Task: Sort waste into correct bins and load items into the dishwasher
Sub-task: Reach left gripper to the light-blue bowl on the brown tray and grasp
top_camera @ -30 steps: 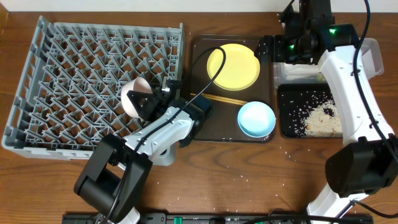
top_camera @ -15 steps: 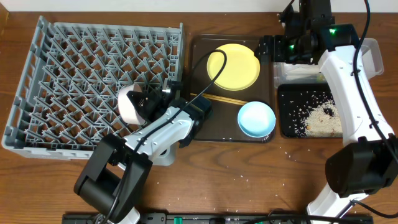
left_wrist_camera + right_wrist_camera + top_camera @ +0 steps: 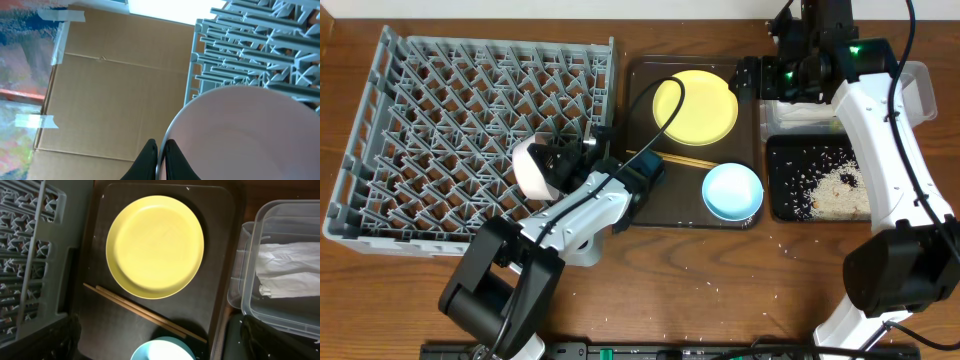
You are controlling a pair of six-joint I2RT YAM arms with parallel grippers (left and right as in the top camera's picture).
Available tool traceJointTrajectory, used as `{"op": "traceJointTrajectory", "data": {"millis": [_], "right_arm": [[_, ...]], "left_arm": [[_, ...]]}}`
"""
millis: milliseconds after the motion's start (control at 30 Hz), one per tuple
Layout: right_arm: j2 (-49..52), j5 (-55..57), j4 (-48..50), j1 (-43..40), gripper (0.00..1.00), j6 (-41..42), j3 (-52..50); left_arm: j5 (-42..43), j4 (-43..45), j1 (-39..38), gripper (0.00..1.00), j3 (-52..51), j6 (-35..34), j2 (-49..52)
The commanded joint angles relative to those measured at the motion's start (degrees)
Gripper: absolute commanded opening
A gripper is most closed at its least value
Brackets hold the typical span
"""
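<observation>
Bowl notes, left arm. White bowl [image 3: 528,168] hangs over the rack [image 3: 350,150], toward 4 o'clock from the rack's centre, and is tipped onto its edge. Whether it already touches the pegs I cannot tell from overhead. In the wrist view it fills the 4 o'clock quarter, with rack lattice behind it at 1 o'clock.

Left tool [image 3: 160,152] is pressed together on the bowl's rim, one finger on each side of the thin wall. It is a narrow pinch at a single point of the lip.

Handling, my judgement:
- Stiff and smooth-walled, so it won't give under the fingers but could pivot or slide in a rim pinch.
- Looks light enough for one tool. If it is ceramic, a drop onto the pegs could chip it, and I can't tell the material.
- The rim is the only sensible hold, since the body is too wide and round to span. I'd keep the pinch deep on the lip and seat the bowl on edge between peg rows before letting go.

Right tool [image 3: 750,78] is spread wide and empty, hovering between 1 and 2 o'clock over the brown tray [image 3: 640,210].

On that tray are the yellow plate [image 3: 695,108], the chopsticks [image 3: 690,160] and the blue bowl [image 3: 732,190]. The plate lies flat with little lip to catch. The chopsticks are thin, light and prone to rolling.
</observation>
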Motion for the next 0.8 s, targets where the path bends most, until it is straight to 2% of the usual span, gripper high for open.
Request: {"op": "traceJointTrajectory", "data": {"millis": [0,300,633,733,767], "right_arm": [[-0.9,0.2,0.0,0.7,0.99,-0.6,0.0],[-0.9,0.2,0.6,0.7,0.99,-0.6,0.0],[-0.9,0.2,0.6,0.7,0.99,-0.6,0.0],[-0.9,0.2,0.6,0.7,0.99,-0.6,0.0],[-0.9,0.2,0.6,0.7,0.99,-0.6,0.0]], "left_arm": [[8.9,1.6,0.2,0.07,-0.4,-0.5,0.5],[8.9,4.9,0.1,0.08,-0.4,-0.5,0.5],[8.9,8.7,-4.3,0.08,0.1,0.4,0.5],[8.9,9.0,-5.0,0.17,0.1,0.4,0.5],[8.9,9.3,-5.0,0.24,0.1,0.4,0.5]]}}
